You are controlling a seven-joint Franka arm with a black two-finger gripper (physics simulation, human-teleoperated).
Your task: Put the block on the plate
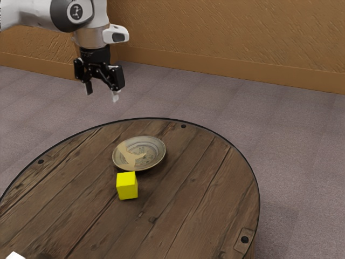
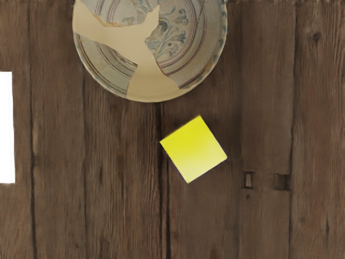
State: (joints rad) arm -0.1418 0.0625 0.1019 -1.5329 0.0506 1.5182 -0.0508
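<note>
Gripper (image 1: 102,93): raised above table height, fingers spread apart, nothing between them; I read it as released. Yellow block (image 1: 127,185) rests on the round wooden table (image 1: 183,216), just beside the plate (image 1: 139,154), a narrow strip of wood between the two in my wrist view. Block sits askew to the plank lines. Plate lies upright, patterned, with a plain tan patch; block not on it.
</note>
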